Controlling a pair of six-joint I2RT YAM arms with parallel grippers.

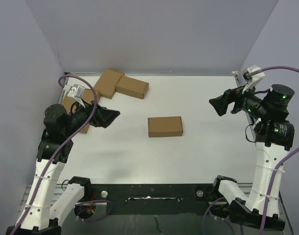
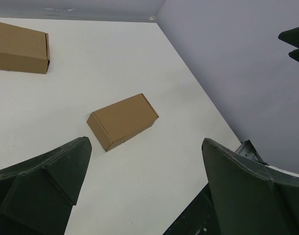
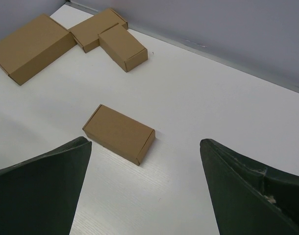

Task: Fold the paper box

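A closed brown paper box [image 1: 165, 126] lies flat in the middle of the white table; it also shows in the left wrist view [image 2: 122, 120] and in the right wrist view [image 3: 119, 133]. My left gripper [image 1: 110, 116] is open and empty, raised above the table to the left of the box. My right gripper [image 1: 218, 104] is open and empty, raised to the right of the box. Neither touches it. In each wrist view the fingers [image 2: 46, 181] [image 3: 39, 188] stand wide apart with bare table between them.
Several more brown boxes lie at the back left: one [image 1: 132, 87], one [image 1: 108, 82] beside it, and one [image 1: 77, 110] partly behind my left arm. Grey walls close the table on three sides. A black rail [image 1: 149, 196] runs along the near edge.
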